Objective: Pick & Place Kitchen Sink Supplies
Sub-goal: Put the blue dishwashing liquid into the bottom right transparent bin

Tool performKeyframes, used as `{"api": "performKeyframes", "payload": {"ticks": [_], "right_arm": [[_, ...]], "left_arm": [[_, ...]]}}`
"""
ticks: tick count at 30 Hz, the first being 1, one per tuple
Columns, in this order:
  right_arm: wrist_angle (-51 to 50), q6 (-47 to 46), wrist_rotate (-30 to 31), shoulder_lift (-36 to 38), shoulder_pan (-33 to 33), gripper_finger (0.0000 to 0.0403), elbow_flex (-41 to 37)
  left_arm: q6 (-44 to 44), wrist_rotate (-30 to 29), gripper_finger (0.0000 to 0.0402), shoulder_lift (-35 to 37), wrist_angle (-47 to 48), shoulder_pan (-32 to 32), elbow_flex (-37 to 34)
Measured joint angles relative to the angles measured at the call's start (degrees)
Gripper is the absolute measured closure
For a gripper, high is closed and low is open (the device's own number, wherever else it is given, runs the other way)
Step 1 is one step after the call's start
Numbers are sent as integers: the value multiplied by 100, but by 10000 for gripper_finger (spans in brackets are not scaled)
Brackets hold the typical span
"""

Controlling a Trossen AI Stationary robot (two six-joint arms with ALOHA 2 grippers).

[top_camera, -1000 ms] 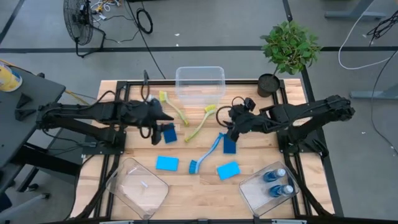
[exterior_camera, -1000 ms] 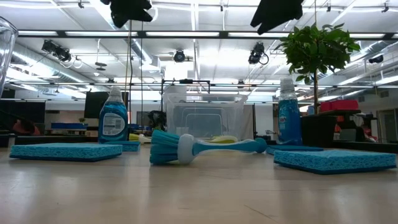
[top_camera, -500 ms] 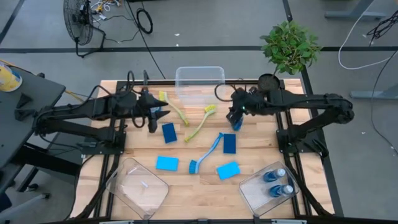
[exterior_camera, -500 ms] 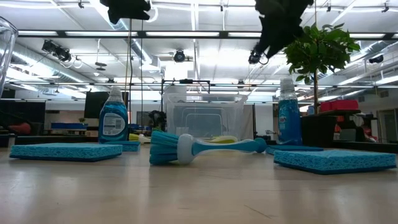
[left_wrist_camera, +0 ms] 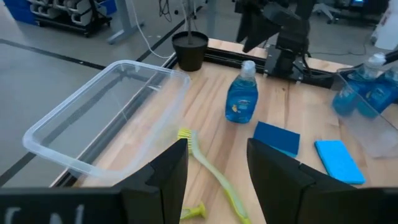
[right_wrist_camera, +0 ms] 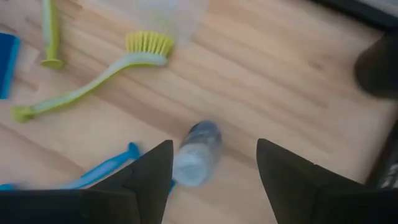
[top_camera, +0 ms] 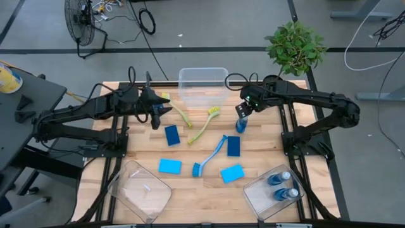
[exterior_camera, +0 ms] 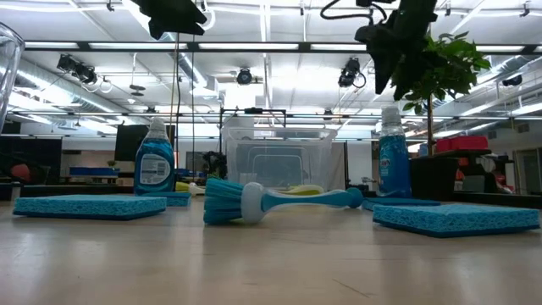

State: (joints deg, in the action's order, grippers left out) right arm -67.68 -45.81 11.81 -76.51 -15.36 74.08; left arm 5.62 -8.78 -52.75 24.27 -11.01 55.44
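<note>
A blue soap bottle (top_camera: 240,125) stands on its base right of centre, and my open right gripper (top_camera: 243,109) hangs above it; its cap (right_wrist_camera: 200,142) shows between the fingers, untouched. My open left gripper (top_camera: 158,113) hovers near the far left, beside a yellow-green brush (top_camera: 178,109). A second standing bottle (exterior_camera: 155,158) shows in the low view. Another yellow-green brush (top_camera: 204,125) and a blue brush (top_camera: 210,155) lie flat mid-table. Dark sponges (top_camera: 171,135) (top_camera: 233,145) and light sponges (top_camera: 169,166) (top_camera: 232,173) lie flat. Two more bottles (top_camera: 279,186) stand in the near-right bin.
A clear bin (top_camera: 203,85) sits at the far edge, another (top_camera: 140,190) at the near left, and a third (top_camera: 266,201) at the near right. A potted plant (top_camera: 292,49) stands at the far right corner. Bare wood shows along the near edge between the bins.
My right gripper has moved from over the dark sponge toward the far edge and has come lower, so that it now hangs over the standing bottle. My left gripper has drawn back toward the far edge. No object has moved.
</note>
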Motion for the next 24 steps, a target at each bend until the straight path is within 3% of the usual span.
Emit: {"api": "performKeyframes", "payload": {"ticks": [4, 14, 24], "right_arm": [[121, -164, -337, -1, -32, 170, 0], [189, -128, -238, 0, -32, 170, 0], [673, 3013, -731, -2, -28, 170, 0]], "left_arm": [[9, 2, 232, -2, 0, -45, 0], [-25, -15, 232, -11, -7, -45, 0], [-25, -17, 232, -11, -4, -45, 0]]}}
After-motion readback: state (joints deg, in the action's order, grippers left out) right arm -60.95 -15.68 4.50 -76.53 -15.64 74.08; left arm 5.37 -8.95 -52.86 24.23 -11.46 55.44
